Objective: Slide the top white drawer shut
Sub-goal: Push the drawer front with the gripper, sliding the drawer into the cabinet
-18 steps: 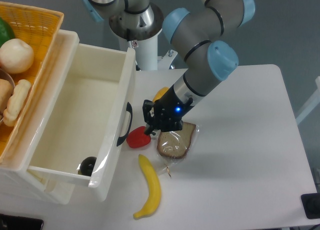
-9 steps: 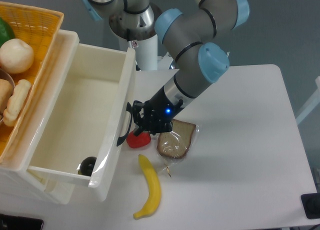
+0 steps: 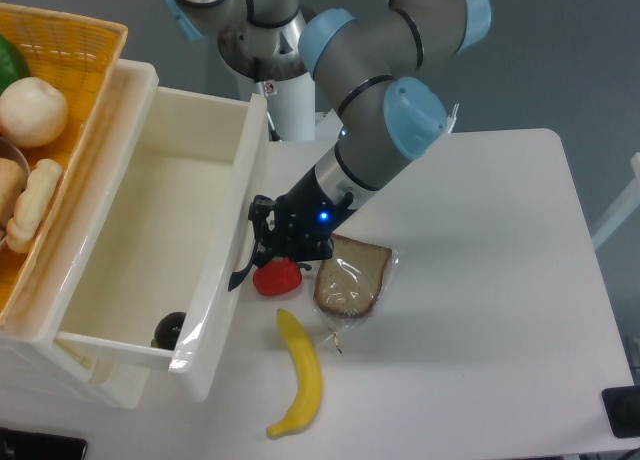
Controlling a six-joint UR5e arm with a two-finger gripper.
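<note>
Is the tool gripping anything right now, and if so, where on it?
Nothing is clearly gripped. The tool is pressed up against the black handle on the front of the top white drawer; whether its fingers close on the handle cannot be told.

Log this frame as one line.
phase: closing | gripper: at black curved handle | glossy cream-white plastic top drawer: open | jaws: unclear

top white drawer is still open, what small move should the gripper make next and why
Probably keep pushing left. The black two-finger gripper sits at the black curved handle of the glossy cream-white top drawer, which is still pulled far out, with a dark round object inside.
</note>
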